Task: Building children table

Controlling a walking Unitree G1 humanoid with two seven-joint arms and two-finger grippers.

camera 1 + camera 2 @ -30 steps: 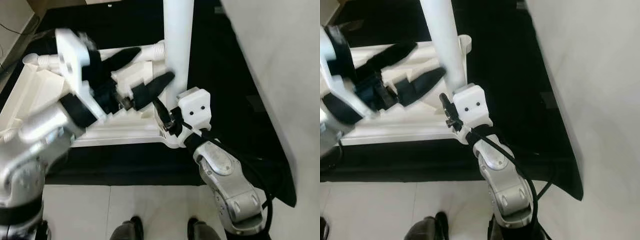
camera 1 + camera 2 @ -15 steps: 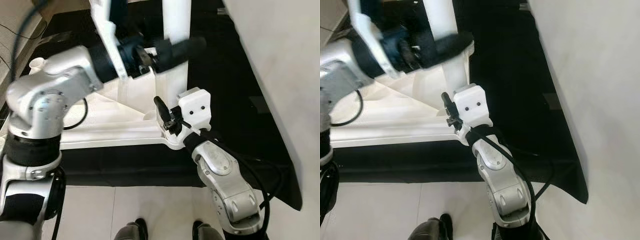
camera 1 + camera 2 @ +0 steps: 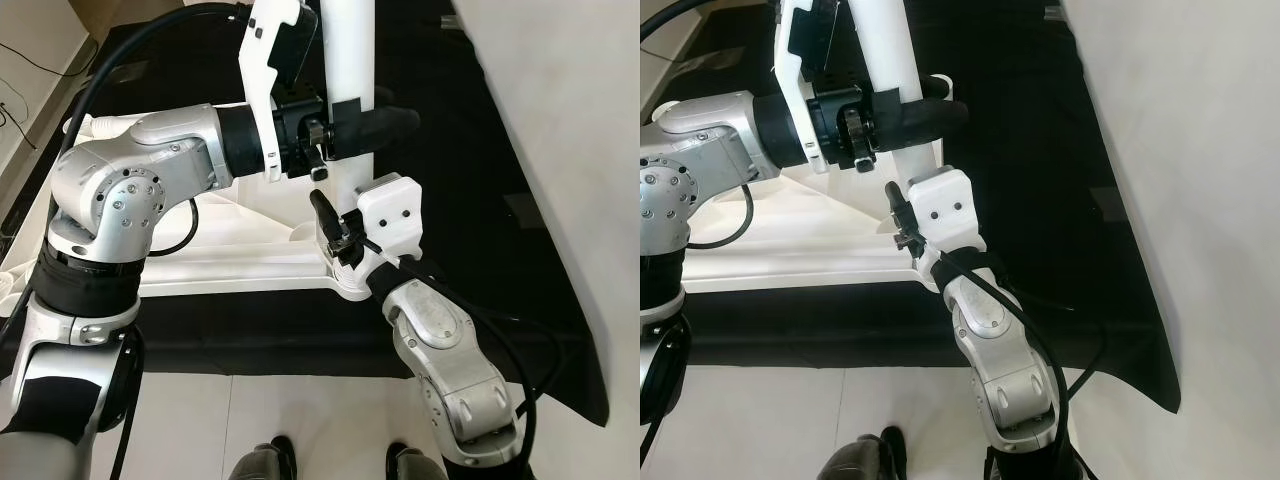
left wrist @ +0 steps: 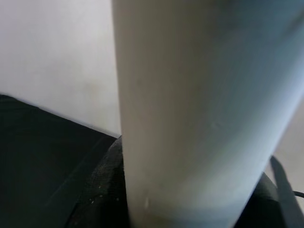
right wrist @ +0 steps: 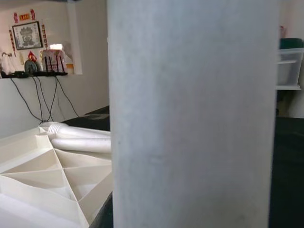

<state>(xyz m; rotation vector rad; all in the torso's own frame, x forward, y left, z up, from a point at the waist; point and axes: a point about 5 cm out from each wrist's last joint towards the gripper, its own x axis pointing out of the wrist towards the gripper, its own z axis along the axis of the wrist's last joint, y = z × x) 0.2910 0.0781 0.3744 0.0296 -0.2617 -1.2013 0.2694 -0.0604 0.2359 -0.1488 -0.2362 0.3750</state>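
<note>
Fingers of left hand clamp the upright leg; right hand is at the leg too, near its base.

the table leg stands upright at top centre, on the tabletop's right corner. spare legs lie on the tabletop's far side, and the mat lies under everything.

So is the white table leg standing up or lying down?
Standing up. The white table leg rises straight from the corner of the upside-down tabletop; the left gripper wraps it up high, the right gripper near its base.
</note>
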